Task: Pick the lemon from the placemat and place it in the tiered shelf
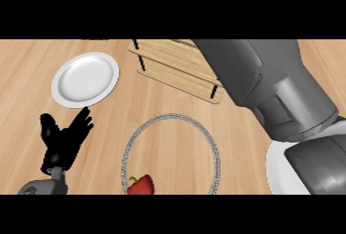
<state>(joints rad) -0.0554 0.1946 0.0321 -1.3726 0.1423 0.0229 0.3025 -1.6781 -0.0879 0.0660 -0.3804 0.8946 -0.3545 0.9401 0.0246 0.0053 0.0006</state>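
The right forearm (270, 82) lies across the tiered shelf (172, 59) and the right robot hand is hidden beyond it, so its state, and the lemon's place and heading, cannot be told. A red item (141, 185) sits at the placemat's (172, 116) near rim, cut off below. The left robot hand (64, 137) rests at the lower left of the desk (27, 68), spread with fingers up, holding nothing.

Two plates (86, 80) (278, 176), one placemat (172, 146), one shelf (179, 64), one pepper (141, 185)

Matt wood-grain counter (169, 103), pale slatted-wood tiered shelf (177, 68), glossy white plate (86, 78), matt black robot hand (64, 137).
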